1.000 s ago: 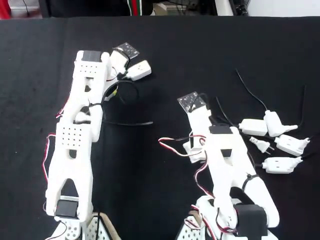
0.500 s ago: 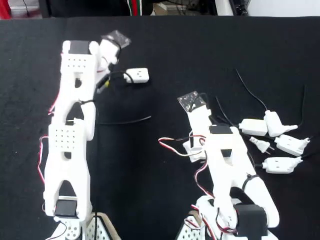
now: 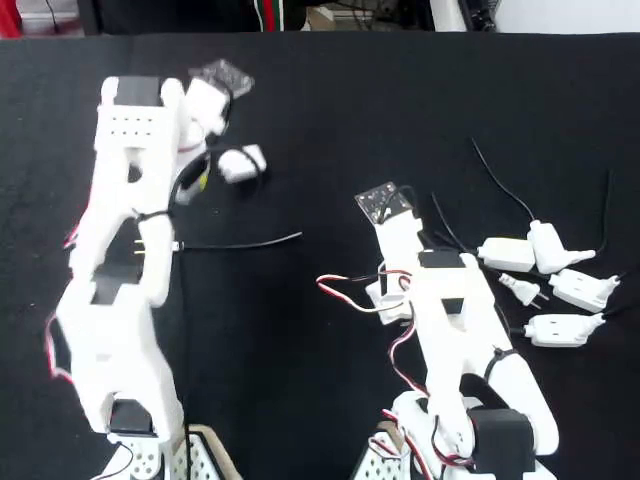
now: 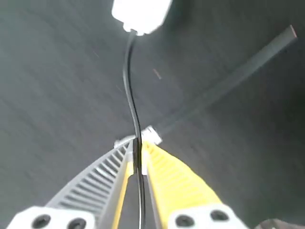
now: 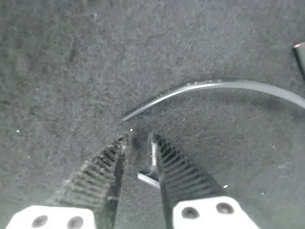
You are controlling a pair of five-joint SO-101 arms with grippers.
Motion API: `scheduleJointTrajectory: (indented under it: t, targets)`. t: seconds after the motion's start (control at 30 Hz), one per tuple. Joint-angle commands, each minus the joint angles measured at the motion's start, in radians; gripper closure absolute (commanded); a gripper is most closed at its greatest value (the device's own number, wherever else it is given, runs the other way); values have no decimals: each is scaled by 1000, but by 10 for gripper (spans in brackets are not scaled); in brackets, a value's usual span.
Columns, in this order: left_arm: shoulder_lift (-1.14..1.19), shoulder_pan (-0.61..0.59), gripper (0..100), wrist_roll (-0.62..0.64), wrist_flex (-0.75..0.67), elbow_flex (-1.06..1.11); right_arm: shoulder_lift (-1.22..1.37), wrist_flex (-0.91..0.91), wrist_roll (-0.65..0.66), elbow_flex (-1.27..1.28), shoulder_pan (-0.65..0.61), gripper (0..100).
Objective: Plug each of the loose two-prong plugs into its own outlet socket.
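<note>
My left gripper (image 3: 208,92) is at the far left of the black table, shut on a thin black cord (image 4: 129,90). A white plug block (image 3: 241,163) hangs at that cord's end, also the white plug block (image 4: 141,11) in the left wrist view. My right gripper (image 3: 385,204) rests mid-table, its fingers (image 5: 112,162) a small gap apart with no plug between them. A black cord end (image 5: 190,88) lies just beyond it. A loose two-prong plug (image 3: 521,290) lies at the right among several white outlet blocks (image 3: 505,253).
Another black cord (image 3: 243,243) lies flat between the arms; its plug end (image 4: 228,80) shows under the left gripper. Thin black leads (image 3: 500,180) trail back from the white blocks on the right. The table's far edge borders clutter behind.
The left arm has swung left and back with the cord in its gripper, dragging the white block left and nearer. The right arm has kept still.
</note>
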Motion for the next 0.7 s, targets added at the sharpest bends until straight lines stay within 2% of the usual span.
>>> scheduleJointTrajectory:
  t: [0.0,0.17,0.27,0.47,0.67]
  targets:
    - [-276,-44,970,0,6,321,5,-14,-2,2,-11,935]
    - [-647,-85,970,-31,-14,707,5,-14,-2,2,-11,935]
    - [-885,-114,970,-77,-86,970,5,-14,-2,2,-11,935]
    - [-1247,-249,970,-285,-198,1402,5,-20,-2,12,-11,935]
    - [-1441,-380,966,-516,-376,1679,5,-32,-2,16,-11,935]
